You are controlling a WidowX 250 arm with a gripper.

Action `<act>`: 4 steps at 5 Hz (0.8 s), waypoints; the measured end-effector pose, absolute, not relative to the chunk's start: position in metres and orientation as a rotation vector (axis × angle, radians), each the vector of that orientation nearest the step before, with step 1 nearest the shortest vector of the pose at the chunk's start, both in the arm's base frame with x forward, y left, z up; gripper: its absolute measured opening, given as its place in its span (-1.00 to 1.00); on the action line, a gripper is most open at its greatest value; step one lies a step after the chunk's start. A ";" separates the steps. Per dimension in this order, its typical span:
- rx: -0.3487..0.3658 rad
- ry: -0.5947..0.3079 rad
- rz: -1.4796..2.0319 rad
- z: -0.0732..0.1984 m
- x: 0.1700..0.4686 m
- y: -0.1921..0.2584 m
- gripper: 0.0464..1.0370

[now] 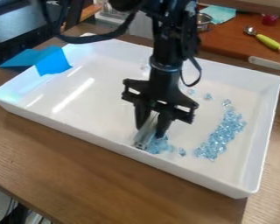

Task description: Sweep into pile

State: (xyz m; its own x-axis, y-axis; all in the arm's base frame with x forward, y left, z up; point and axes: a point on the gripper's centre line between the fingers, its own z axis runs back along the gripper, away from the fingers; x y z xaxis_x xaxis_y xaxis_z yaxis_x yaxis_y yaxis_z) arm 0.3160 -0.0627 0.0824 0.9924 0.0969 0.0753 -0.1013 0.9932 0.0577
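The black gripper (152, 127) hangs low over the front part of the white tray (66, 124), shut on a narrow grey tool (143, 136) that slants down to the tray floor by the front wall. Light blue clear pieces (158, 145) lie against the tool's right side. A larger band of the same pieces (219, 136) curves along the tray's right part, and one small piece (182, 152) lies between the two groups. A few loose pieces (208, 96) are scattered farther back, right of the arm.
The tray's raised walls surround the work. Blue tape or paper (51, 61) hangs over its back left wall. Behind it, on the brown surface, are a metal bowl (204, 21), a teal cloth (219, 14) and a spoon with a yellow handle (269, 42).
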 end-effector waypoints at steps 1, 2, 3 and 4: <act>0.021 -0.082 0.117 0.083 0.326 -0.079 -0.33; -0.024 -0.068 0.138 0.084 0.327 -0.092 -0.33; -0.065 -0.045 0.123 0.085 0.322 -0.108 -0.33; -0.103 -0.025 0.111 0.088 0.320 -0.115 -0.33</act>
State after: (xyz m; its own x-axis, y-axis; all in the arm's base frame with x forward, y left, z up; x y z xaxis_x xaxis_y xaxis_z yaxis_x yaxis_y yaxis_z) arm 0.3199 -0.1154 0.0879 0.9936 0.1114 0.0195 -0.1088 0.9886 -0.1043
